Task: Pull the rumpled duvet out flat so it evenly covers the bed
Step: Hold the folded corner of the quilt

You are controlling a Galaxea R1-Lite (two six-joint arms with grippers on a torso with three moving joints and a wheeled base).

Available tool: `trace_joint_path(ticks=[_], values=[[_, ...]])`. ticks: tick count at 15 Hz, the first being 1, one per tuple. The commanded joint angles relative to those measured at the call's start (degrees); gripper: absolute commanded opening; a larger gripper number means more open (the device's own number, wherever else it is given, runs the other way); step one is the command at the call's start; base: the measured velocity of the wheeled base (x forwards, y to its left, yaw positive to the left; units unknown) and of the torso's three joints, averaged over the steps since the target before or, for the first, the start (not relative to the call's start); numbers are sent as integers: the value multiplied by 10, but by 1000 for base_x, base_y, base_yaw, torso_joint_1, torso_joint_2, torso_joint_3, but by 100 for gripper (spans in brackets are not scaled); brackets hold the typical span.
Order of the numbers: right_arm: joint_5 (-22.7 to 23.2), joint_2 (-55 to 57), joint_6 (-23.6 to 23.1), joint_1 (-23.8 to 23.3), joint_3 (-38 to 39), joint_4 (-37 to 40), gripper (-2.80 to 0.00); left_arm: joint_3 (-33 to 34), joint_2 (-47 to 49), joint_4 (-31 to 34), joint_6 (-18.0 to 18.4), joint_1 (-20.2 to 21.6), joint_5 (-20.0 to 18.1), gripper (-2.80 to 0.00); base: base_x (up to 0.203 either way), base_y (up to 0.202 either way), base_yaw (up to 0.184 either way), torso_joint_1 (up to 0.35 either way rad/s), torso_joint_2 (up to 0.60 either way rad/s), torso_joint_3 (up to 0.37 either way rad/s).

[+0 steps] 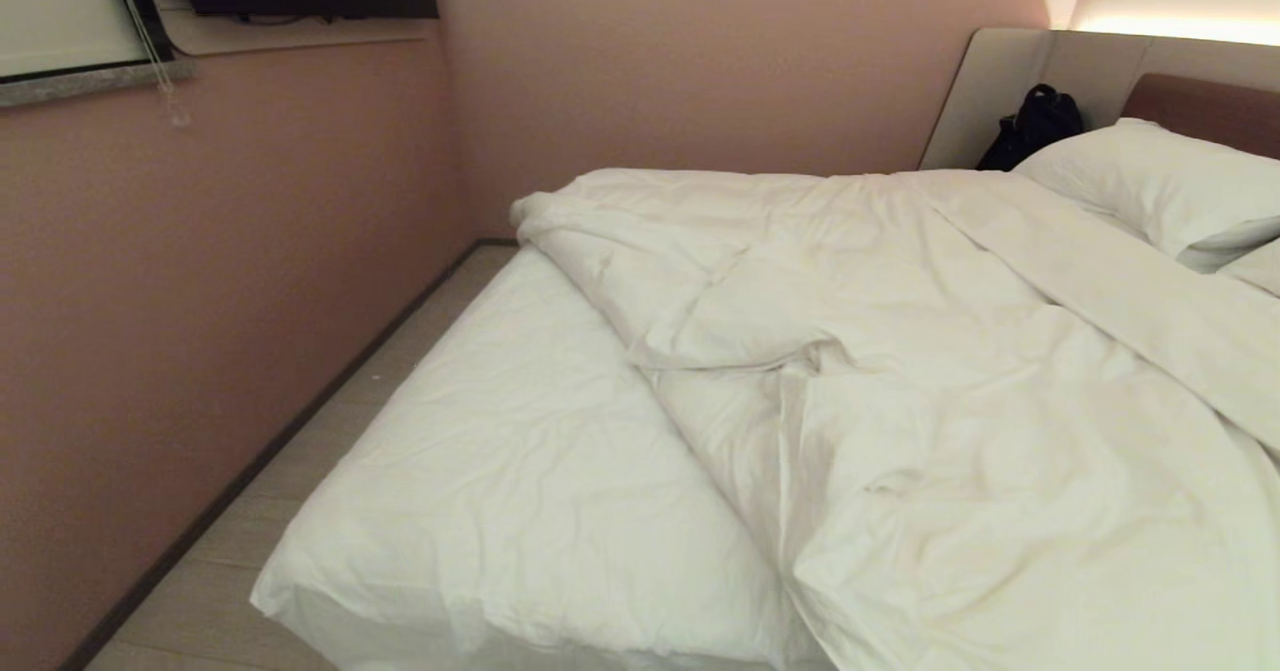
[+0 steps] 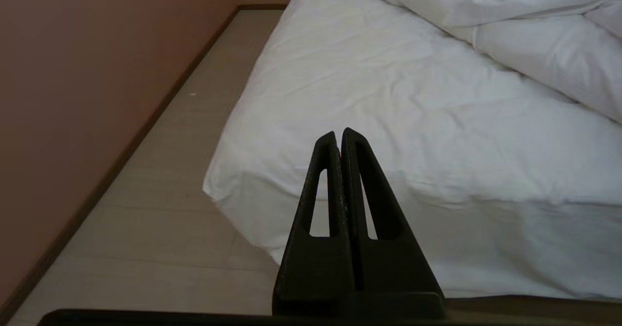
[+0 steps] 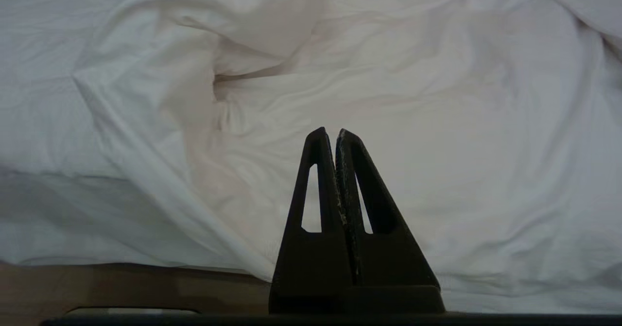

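The bed (image 1: 500,511) holds the duvet (image 1: 900,351), bunched toward my right and the headboard (image 1: 1200,106), with a ridge running diagonally; the left foot corner is bare sheet (image 1: 500,471). A pillow (image 1: 1160,186) lies at the head, and a black bag (image 1: 1035,126) stands in the far corner beside it. A strip of floor (image 1: 300,471) runs between the bed's left edge and the pink wall (image 1: 200,301). Neither arm shows from the head. My left gripper (image 2: 339,134), fingers pressed together and empty, hangs off the bare corner, clear of the sheet. My right gripper (image 3: 330,132), fingers also together and empty, faces the duvet's folds at the foot edge, where the fabric drapes over the side.
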Motion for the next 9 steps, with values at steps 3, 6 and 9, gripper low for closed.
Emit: trace_joint_path(ticks=[3, 6, 9], values=[[0, 0, 0, 1, 0, 0, -280, -1, 0, 0, 0, 0, 0, -280, 0, 195, -1, 4, 2, 1], [0, 0, 0, 0, 0, 0, -280, 0, 0, 1, 0, 0, 0, -280, 0, 197, -2, 4, 3, 2], [0, 0, 0, 1, 0, 0, -280, -1, 0, 1, 0, 0, 0, -280, 0, 195, 1, 2, 1, 1]])
